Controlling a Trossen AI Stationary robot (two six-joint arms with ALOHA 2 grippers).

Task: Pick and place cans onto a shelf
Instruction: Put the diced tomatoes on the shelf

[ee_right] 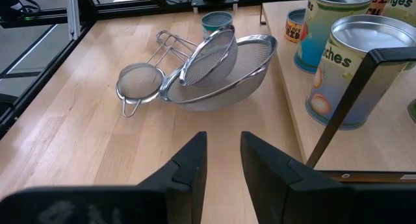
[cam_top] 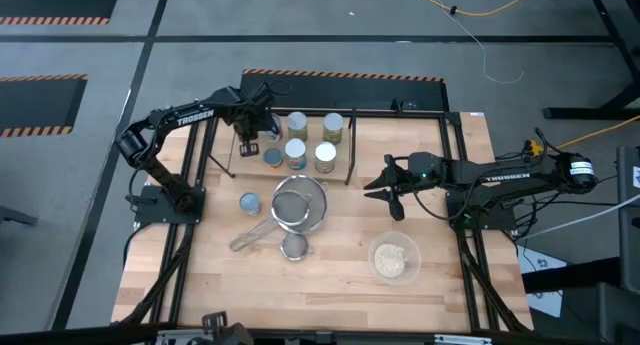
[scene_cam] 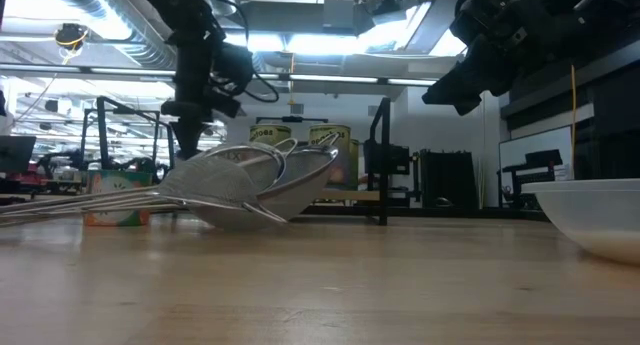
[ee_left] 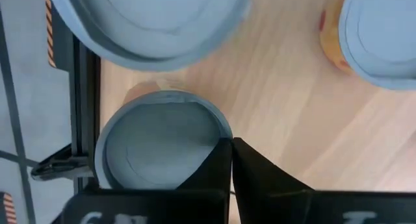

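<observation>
We see wooden table [cam_top: 330, 285] carrying shelf [cam_top: 400, 120], mesh strainers [cam_top: 297, 205], blue-topped can [cam_top: 250, 201], glass bowl [cam_top: 394, 258].

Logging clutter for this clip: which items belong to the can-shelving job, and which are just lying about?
Job: cans on the shelf; shelf; lone can on the table; left gripper over the shelf; right gripper waiting.
Lying about: mesh strainers; glass bowl.
</observation>
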